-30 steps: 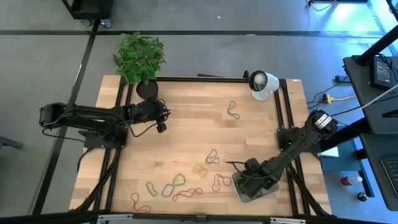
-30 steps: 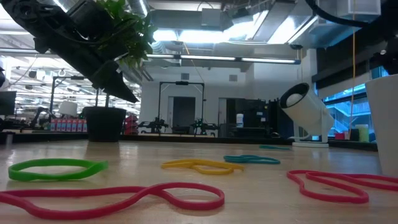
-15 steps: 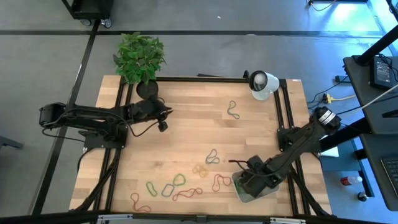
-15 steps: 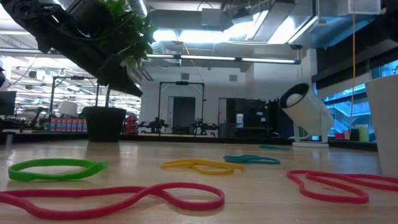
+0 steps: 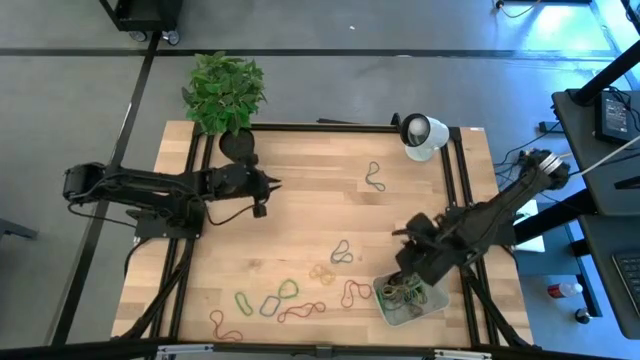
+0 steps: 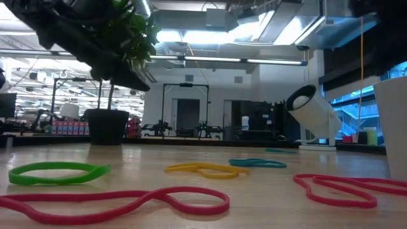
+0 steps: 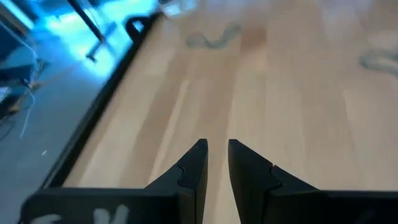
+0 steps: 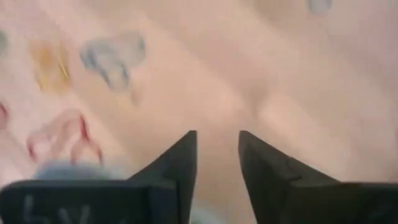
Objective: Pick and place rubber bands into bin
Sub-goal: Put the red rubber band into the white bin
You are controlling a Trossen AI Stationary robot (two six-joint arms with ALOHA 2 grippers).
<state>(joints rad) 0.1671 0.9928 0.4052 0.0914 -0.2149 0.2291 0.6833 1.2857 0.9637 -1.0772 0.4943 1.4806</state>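
**Right arm clear of bin, loose bands not yet collected**

Nearest the table's front edge: a scatter of rubber bands [image 5: 285, 300] on the wood, green, red, orange and yellow loops lying flat and apart from one another. In the low view a green loop [image 6: 57, 172] and a long red one [image 6: 121, 202] lie closest, a yellow one [image 6: 203, 169] behind them.

At the front right corner sits the bin [image 5: 437, 301], a shallow pale tray, with a tangle of bands already inside. A red band [image 5: 355, 292] lies just beside its left wall, likely the easiest next pick.

Just behind the bin hangs the right gripper [image 5: 407, 236], raised off the table. Its wrist view shows the fingers parted with a clear gap, nothing between them; judged empty, placed to swing toward the loose bands.

Mid-table: a grey band [image 5: 342, 251], alone.

Farther back, the left gripper [image 5: 275, 183] waits near the plant pot [image 5: 236, 142], jaws narrowly parted, holding nothing. Another band [image 5: 374, 177] lies toward the rear, near the white device [image 5: 423, 135].
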